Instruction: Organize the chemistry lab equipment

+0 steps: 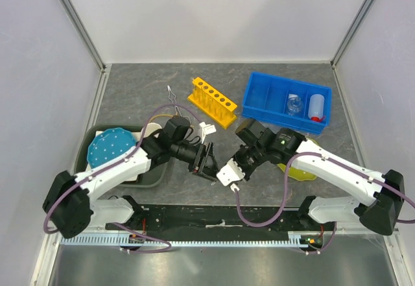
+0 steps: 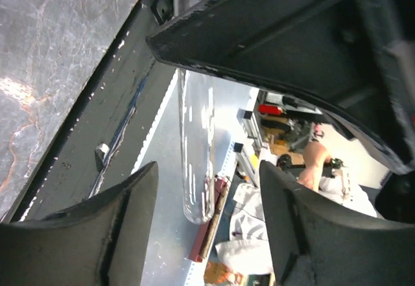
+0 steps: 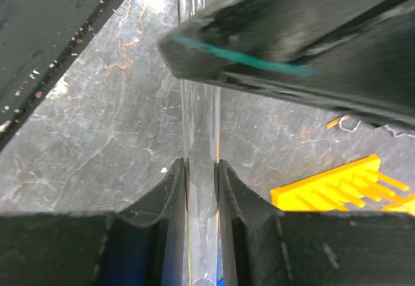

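Right gripper point(image 3: 201, 172): my fingers are pinched tight on a thin clear tube point(image 3: 200, 117), pads pressed to its wall on both sides. The tube runs out past my fingertips toward my left gripper point(image 2: 207, 185). Left jaws are spread wide. The tube's rounded end hangs in the gap and touches neither finger point(image 2: 133, 202). The two grippers meet over the grey stone-look table point(image 1: 130, 85), near its middle.

Bearings from that spot, top view:
- 12 o'clock, near: yellow plastic holed rack point(image 1: 213, 102), lying on the table.
- 1–2 o'clock: blue plastic divided bin point(image 1: 259, 101). A small white squeeze bottle with red nozzle point(image 1: 316, 107) is in its rightmost compartment, and a tiny clear glass flask point(image 1: 295, 104) is in the one just left of that.
- 11 o'clock: metal scissor-like tongs point(image 1: 172, 96).
- 10 o'clock: tan rubber loop point(image 1: 161, 111) beside a cream mug point(image 1: 152, 130).
- 9 o'clock: blue dotted plate point(image 1: 110, 146) in a dark tray point(image 1: 97, 130).
- 3 o'clock: yellow-green plate point(image 1: 299, 171), partly under my right arm.
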Tool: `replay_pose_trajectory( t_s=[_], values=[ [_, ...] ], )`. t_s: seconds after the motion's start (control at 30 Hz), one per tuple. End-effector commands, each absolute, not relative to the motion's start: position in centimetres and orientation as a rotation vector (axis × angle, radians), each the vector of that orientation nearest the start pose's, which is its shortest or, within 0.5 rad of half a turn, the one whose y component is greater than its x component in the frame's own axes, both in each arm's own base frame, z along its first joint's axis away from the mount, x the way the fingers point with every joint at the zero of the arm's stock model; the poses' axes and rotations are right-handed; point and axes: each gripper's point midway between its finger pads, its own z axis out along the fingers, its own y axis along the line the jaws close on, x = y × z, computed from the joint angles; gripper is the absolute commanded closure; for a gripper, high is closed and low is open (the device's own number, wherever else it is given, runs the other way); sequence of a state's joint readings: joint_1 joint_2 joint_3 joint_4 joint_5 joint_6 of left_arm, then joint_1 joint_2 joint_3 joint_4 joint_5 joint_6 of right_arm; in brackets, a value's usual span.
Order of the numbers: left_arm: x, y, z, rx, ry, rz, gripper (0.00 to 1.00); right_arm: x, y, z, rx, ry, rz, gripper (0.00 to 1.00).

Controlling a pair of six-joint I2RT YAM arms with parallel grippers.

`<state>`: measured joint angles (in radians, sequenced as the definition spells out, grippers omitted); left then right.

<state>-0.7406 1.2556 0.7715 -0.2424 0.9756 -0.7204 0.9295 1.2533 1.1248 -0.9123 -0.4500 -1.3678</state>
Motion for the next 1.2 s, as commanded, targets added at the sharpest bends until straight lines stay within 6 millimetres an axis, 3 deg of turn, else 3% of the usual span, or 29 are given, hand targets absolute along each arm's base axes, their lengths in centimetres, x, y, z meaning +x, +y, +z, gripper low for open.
replay_pose_trajectory(
  t_s=[0.0,0.13,0.27,0.3,0.33,0.37,0.5,0.53,0.8,1.03,1.17],
  values=[
    [11.2,-29.8,22.6,0.582,2.352,-1.664,0.27,13.5,26.8,17.7,-2.227,1.032,0.536,0.86],
    [12.5,-28.1,24.3,0.522,2.208,-1.492,0.23,12.5,26.7,18.4,-2.084,1.147,0.696,0.85],
    [14.5,-26.0,25.0,0.379,2.015,-1.350,0.18,13.9,26.1,19.0,-1.862,1.323,0.862,0.85],
    [14.9,-26.2,26.7,0.333,1.903,-1.404,0.17,13.5,26.5,19.3,-1.816,1.319,0.950,0.84],
    [14.7,-25.7,25.7,0.290,1.873,-1.421,0.15,13.5,26.6,19.5,-1.778,1.336,0.989,0.84],
    [15.2,-25.5,25.9,0.207,1.836,-1.444,0.15,13.5,26.3,19.2,-1.703,1.424,1.063,0.84],
    [16.4,-25.6,26.4,0.100,1.681,-1.511,0.15,14.8,27.1,20.0,-1.551,1.475,1.168,0.83],
    [16.5,-25.7,27.6,0.110,1.617,-1.529,0.16,15.2,27.2,19.8,-1.528,1.503,1.189,0.83],
    [18.8,-28.1,27.7,0.100,1.615,-1.450,0.17,16.6,28.1,19.6,-1.435,1.596,1.303,0.83],
    [20.5,-29.1,26.2,0.050,1.671,-1.359,0.40,17.4,28.1,19.5,-1.377,1.636,1.338,0.83],
    [20.9,-29.8,25.6,0.065,1.716,-1.311,0.44,17.9,28.2,19.2,-1.349,1.662,1.352,0.83]
  ],
)
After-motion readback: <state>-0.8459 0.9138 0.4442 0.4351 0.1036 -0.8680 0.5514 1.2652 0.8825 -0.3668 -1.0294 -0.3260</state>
